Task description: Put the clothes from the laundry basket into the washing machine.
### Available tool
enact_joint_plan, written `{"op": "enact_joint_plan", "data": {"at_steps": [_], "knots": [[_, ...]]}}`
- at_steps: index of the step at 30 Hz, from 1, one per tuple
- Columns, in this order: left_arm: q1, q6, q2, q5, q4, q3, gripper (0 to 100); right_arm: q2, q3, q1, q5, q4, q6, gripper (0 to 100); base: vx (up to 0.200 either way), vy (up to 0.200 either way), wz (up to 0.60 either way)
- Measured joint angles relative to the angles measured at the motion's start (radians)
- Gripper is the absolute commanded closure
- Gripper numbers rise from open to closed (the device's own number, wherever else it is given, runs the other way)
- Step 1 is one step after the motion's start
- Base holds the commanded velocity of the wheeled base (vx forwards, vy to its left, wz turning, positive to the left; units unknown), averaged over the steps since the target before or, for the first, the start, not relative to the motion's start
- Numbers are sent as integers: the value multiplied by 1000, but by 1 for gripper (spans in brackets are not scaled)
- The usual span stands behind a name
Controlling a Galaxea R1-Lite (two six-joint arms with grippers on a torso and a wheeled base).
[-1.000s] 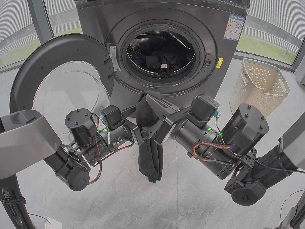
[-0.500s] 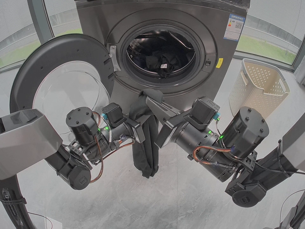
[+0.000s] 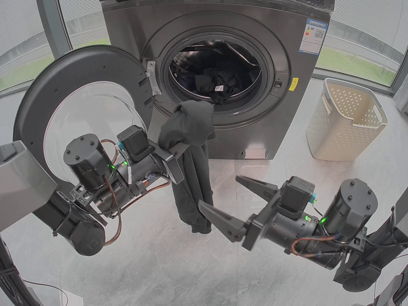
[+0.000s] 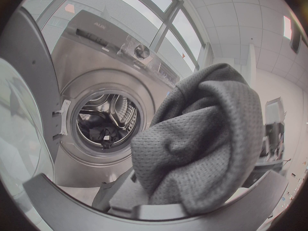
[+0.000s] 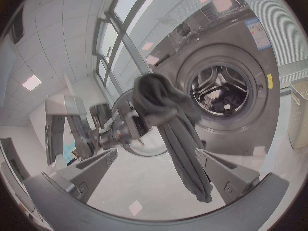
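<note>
The washing machine's round door [image 3: 63,71] is swung wide open on the far left, hinge side toward the machine. Just in front of it sits the left arm, and the left claw [image 3: 182,144] is clamped on a dark grey garment [image 3: 189,122]. The top of the garment is bunched over the claw fingers and the rest hangs straight down in a long fold, with its lower end clear of the pale marble-look floor [image 3: 161,268]. From the left wrist camera the bunched part [image 4: 199,138] has a mesh-like knit (it looks like sportswear fabric, but I can't tell what kind of piece it is). The garment is held just below the lip of the drum opening, in front of the machine and outside it.

In the middle is the washing machine [image 3: 127,26], a dark grey front loader. Its drum opening [image 3: 170,60] shows a pile of dark clothes [image 3: 216,83] lying at the bottom, one with a small white tag showing.

Moving right and closer to the camera, the right claw [image 3: 219,192] hangs low over the floor with its two fingers spread well apart and nothing between them. It points toward the hanging garment and sits near its lower end, not touching it. The right wrist camera shows the same thing, with the garment [image 5: 179,135] dangling in the gap beyond the spread fingers [image 5: 96,164].

On the far right is the laundry basket [image 3: 335,137], cream plastic with perforated walls, standing upright on the floor just beside the machine's right side, well apart from both claws.
</note>
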Motion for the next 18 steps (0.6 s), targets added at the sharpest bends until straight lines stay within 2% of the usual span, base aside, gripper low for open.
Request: {"op": "enact_joint_plan", "data": {"at_steps": [4, 8, 12, 18], "knots": [[-14, -25, -81, -6, -4, 54, 100, -27, 108, -33, 27, -4, -2, 0, 0, 0, 0], [-26, -46, -145, -14, -6, 89, 100, -22, 130, -86, 36, -1, -2, 0, 0, 0, 0], [-34, -60, -183, -19, -6, 103, 100, 24, 37, -145, 36, 15, -3, 0, 0, 0, 0], [-52, -73, -213, -26, -7, 116, 100, 153, -195, -210, 22, 75, -3, 0, 0, 0, 0]]}}
